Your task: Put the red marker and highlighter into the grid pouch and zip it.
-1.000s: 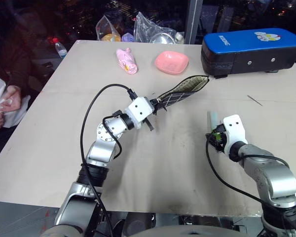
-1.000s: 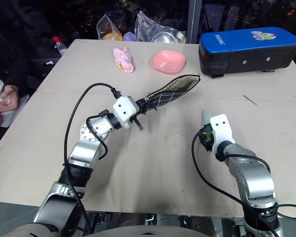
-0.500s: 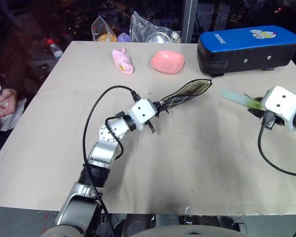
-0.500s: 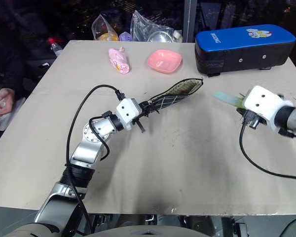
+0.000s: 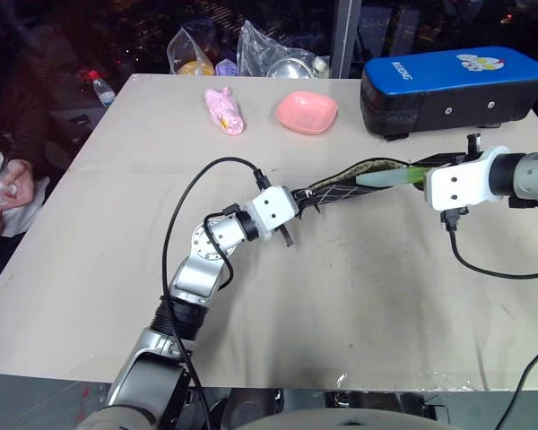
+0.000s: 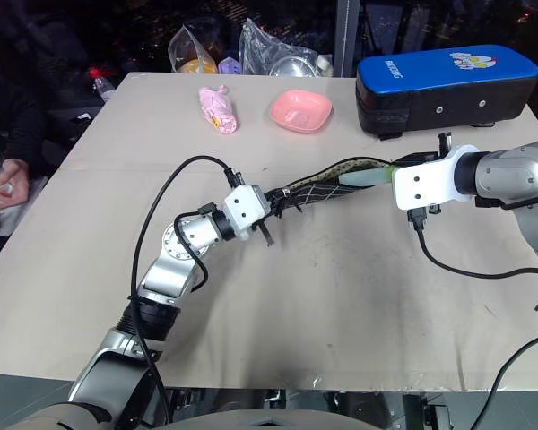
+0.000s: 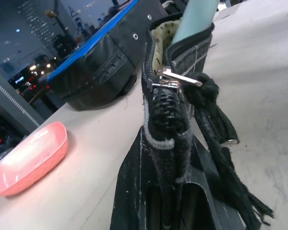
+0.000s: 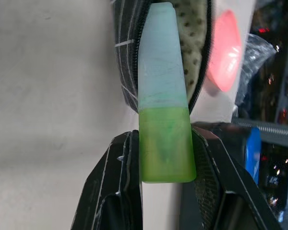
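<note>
The grid pouch [image 5: 341, 186], black with white lines, hangs above the table, and my left gripper [image 5: 294, 199] is shut on its zipper end [image 7: 168, 110]. The far end of the pouch gapes open and shows spotted tan lining [image 8: 194, 38]. My right gripper [image 5: 428, 170] is shut on the green body of the highlighter [image 8: 163, 110]. The highlighter's pale cap [image 5: 383, 178] points into that open mouth, with its tip just between the zipper edges [image 7: 194, 19]. The red marker is out of view.
A blue-topped black case [image 5: 453, 85] stands at the back right, close behind the pouch's mouth. A pink bowl [image 5: 307, 112] and a pink packet [image 5: 226, 109] lie further back, with plastic bags [image 5: 278, 58] behind them. A person's hands [image 5: 4, 188] show at the left edge.
My right gripper lifted off the table, rolled over, and carried the highlighter left to the pouch's open mouth. My left gripper shifted slightly right, still holding the pouch.
</note>
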You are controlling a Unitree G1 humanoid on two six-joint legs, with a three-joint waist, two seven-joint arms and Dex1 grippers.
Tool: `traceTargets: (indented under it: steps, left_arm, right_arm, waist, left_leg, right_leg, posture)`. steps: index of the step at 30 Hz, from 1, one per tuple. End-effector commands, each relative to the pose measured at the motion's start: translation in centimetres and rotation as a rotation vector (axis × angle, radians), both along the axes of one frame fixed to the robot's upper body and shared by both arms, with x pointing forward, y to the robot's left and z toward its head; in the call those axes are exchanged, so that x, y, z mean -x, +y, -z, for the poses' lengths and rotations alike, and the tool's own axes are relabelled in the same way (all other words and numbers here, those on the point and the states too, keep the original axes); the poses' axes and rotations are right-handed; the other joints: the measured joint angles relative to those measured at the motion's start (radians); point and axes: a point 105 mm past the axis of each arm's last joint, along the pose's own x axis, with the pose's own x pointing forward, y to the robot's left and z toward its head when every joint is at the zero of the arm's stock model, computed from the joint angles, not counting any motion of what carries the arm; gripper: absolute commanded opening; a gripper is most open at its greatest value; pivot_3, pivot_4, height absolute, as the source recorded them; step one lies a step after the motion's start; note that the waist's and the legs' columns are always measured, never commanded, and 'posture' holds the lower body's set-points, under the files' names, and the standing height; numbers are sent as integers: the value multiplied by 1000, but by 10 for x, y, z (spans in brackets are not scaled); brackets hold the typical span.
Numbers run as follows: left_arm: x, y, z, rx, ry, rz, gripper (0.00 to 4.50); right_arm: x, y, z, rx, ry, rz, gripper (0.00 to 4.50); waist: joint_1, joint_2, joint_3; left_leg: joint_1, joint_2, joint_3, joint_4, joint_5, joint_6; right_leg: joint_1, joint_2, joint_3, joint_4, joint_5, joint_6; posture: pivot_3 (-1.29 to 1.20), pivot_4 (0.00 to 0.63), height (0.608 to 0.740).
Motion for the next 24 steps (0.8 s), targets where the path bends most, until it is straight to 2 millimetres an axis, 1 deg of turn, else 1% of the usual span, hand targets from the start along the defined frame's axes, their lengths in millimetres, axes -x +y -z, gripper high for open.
traceTargets:
  steps: [1,3,4,9,11,12,13,15,16,17,19,21,23,24]
  left_arm:
    - [11,-14,-11,-25,-79,85,0]
    - [14,-20,-11,-36,-90,114,0]
    - [15,-21,-12,-34,-94,119,0]
    - [14,-26,-17,-18,-105,130,0]
    - [13,-26,-17,-6,-97,121,0]
    - [12,-25,-17,4,-88,113,0]
    - [11,-24,-17,10,-80,103,0]
    - [7,-21,-15,22,-64,67,0]
    - [5,-19,-14,31,-55,51,0]
    - [4,-17,-14,39,-50,39,0]
    - [3,-16,-14,48,-46,30,0]
    - [3,-15,-14,50,-44,29,0]
    - [3,-15,-15,64,-36,26,0]
    - [3,-15,-15,73,-30,23,0]
  right_arm:
    - [-2,30,-7,43,-63,-136,795]
    - [-4,47,-5,66,-86,-200,795]
    - [-6,50,-4,75,-91,-215,795]
    - [-8,53,7,85,-78,-241,795]
    - [-8,51,10,75,-62,-236,1852]
    - [-9,49,9,63,-67,-226,2182]
    - [-10,47,6,50,-77,-216,2649]
    - [-12,41,-4,-44,-78,-163,3690]
    - [-10,38,-11,-109,-57,-131,4137]
    - [-8,35,-17,-171,-25,-100,4451]
    - [1,29,-28,-315,60,-42,4451]
    - [9,27,-36,-415,117,-3,4451]
    - [20,28,-42,-558,202,29,4451]
    - [27,30,-41,-620,254,41,4451]
  waist:
    - [-9,0,0]
    - [-11,0,0]
    - [-8,1,0]
    - [12,1,0]
    - [16,1,0]
    - [17,1,0]
    - [17,1,0]
    - [17,1,0]
    - [17,1,0]
    - [17,1,0]
    - [18,1,0]
    - [19,1,0]
    - [18,1,0]
    - [19,1,0]
  left_leg:
    - [0,0,0,0,0,0]
    - [1,1,1,0,0,0]
    - [1,1,1,0,0,0]
    - [-1,0,1,0,0,0]
    - [-1,0,2,1,0,0]
    - [0,0,2,1,0,0]
    - [0,0,2,1,0,0]
    - [0,0,1,1,0,0]
    - [0,0,1,2,0,0]
    - [0,0,1,2,0,0]
    - [0,0,1,1,0,0]
    - [-1,0,0,1,0,0]
    - [-1,0,0,1,0,0]
    - [-1,0,0,1,0,0]
  right_leg:
    - [0,0,0,0,0,0]
    - [0,1,1,1,0,0]
    - [0,1,1,1,0,0]
    - [0,0,-1,0,0,0]
    - [0,0,0,0,0,0]
    - [0,0,0,0,0,0]
    - [0,0,0,1,0,0]
    - [0,0,0,1,0,0]
    - [0,0,0,1,0,0]
    - [0,0,0,1,0,0]
    - [0,0,0,1,0,0]
    - [0,-1,-1,1,0,0]
    - [0,-1,-1,1,0,0]
    - [0,-1,-1,1,0,0]
  posture:
    - [0,150,740]
    - [0,150,740]
    - [0,150,740]
    - [0,150,740]
    - [0,150,740]
    - [0,150,740]
    - [0,150,740]
    - [0,150,740]
    - [0,150,740]
    - [0,150,740]
    - [0,150,740]
    - [0,150,740]
    - [0,150,740]
    - [0,150,740]
